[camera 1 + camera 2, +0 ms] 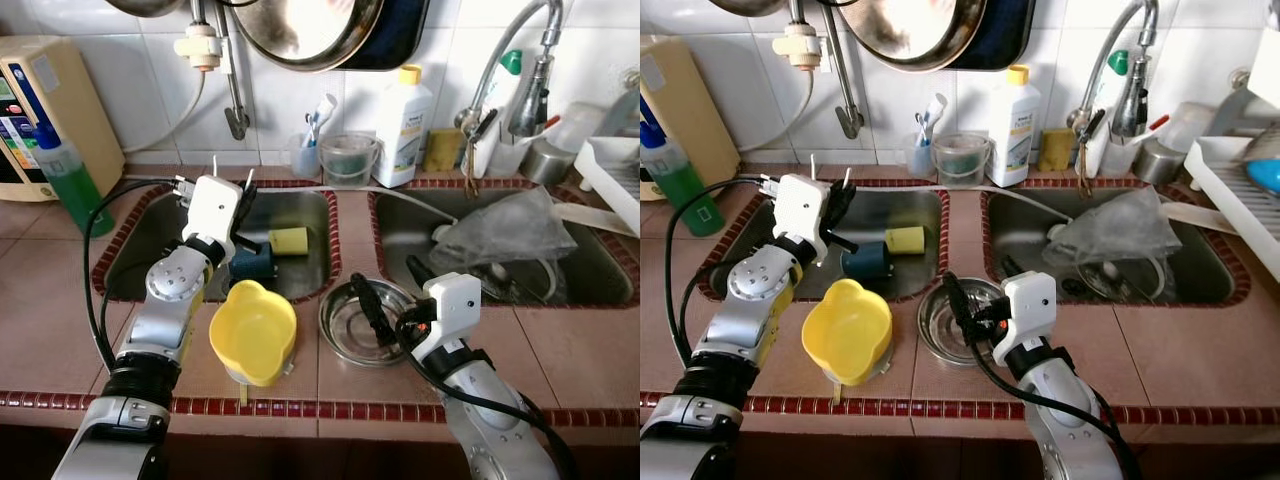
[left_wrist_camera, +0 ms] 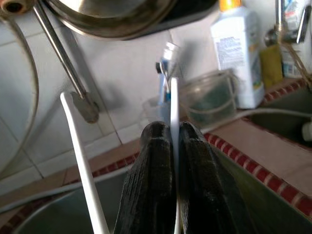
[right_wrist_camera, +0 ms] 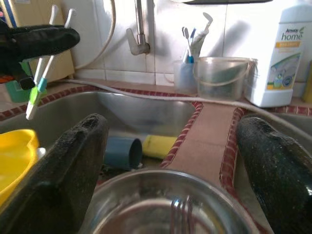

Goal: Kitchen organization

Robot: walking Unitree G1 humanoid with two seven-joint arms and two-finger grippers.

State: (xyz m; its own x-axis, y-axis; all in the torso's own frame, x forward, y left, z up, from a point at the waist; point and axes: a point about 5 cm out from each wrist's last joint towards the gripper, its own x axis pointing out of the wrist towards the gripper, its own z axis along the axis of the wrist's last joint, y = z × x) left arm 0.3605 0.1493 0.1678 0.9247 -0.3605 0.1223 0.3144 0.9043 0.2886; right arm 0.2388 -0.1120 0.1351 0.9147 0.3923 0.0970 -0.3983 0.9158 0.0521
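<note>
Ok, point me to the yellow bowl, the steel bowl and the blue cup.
yellow bowl (image 1: 252, 335), left eye view, inner bottom
steel bowl (image 1: 355, 325), left eye view, inside base
blue cup (image 3: 122, 152), right wrist view, its side

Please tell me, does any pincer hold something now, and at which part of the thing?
The left pincer is shut on a white toothbrush, gripping its handle; a second toothbrush stands beside it. The right pincer is open over the steel bowl, holding nothing.

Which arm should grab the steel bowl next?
Right. The right gripper is open and straddles the round steel bowl on the counter; the left gripper is shut on white toothbrushes over the sink.
</note>
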